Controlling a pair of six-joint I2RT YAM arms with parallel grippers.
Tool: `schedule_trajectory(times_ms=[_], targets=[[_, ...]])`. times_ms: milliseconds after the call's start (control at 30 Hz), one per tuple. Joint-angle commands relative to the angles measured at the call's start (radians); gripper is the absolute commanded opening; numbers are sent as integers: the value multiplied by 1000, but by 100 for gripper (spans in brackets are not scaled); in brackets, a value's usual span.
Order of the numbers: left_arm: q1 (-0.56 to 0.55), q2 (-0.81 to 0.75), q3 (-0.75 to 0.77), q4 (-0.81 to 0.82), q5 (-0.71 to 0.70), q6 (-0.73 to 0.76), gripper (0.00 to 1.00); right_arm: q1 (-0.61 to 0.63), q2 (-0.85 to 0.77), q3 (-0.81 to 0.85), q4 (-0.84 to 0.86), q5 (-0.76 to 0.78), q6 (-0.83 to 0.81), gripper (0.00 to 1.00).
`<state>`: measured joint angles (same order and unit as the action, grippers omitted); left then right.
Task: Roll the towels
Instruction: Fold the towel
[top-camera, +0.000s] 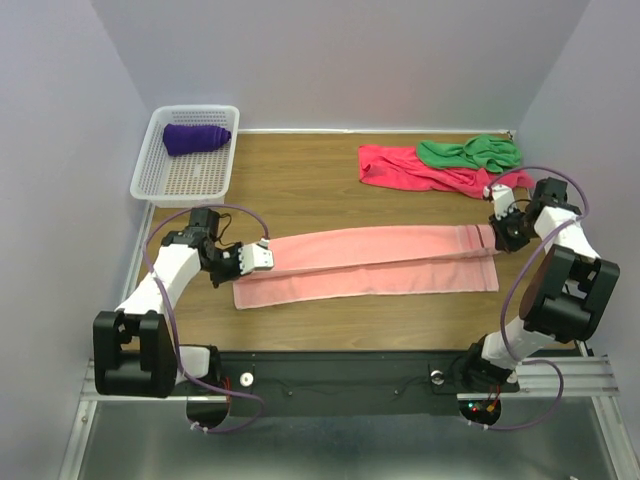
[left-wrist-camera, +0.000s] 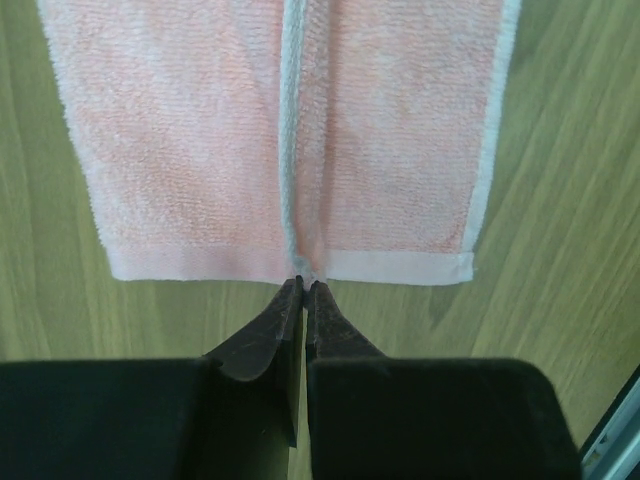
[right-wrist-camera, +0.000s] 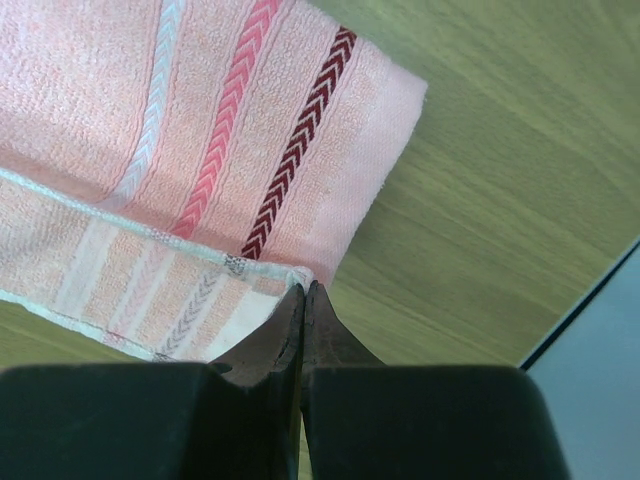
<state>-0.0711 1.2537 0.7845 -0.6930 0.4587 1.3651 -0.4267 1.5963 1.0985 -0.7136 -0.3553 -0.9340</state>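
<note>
The pink towel (top-camera: 370, 262) stretches left to right across the middle of the table (top-camera: 300, 190), folded over along its length. The left gripper (left-wrist-camera: 303, 288) is pinched on the left hem at the fold. The right gripper (right-wrist-camera: 303, 290) is clamped on the folded right corner (beside the striped band). At the far right the green towel (top-camera: 470, 152) lies crumpled, touching the crimson towel (top-camera: 400, 168). The purple towel (top-camera: 195, 137) sits rolled in the basket (top-camera: 165, 185), far left.

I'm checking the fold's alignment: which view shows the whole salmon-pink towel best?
Top external: the salmon-pink towel lies full length, folded lengthwise. Left wrist shows only its left end; right wrist only its striped right corner.
</note>
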Motion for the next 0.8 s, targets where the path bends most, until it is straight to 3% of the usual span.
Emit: schedule_trajectory(times_ms=[0, 200, 567, 767], targets=[[-6, -53, -21, -80, -18, 69, 2, -14, -70, 9, 14, 10, -58, 1], [-6, -83, -5, -65, -41, 51, 0, -17, -59, 78, -1, -11, -37, 1], [8, -154, 131, -187, -15, 63, 0, -43, -79, 146, -64, -40, -58, 1], [8, -217, 101, -255, -55, 100, 0, -66, -94, 124, -87, -40, -97, 1]])
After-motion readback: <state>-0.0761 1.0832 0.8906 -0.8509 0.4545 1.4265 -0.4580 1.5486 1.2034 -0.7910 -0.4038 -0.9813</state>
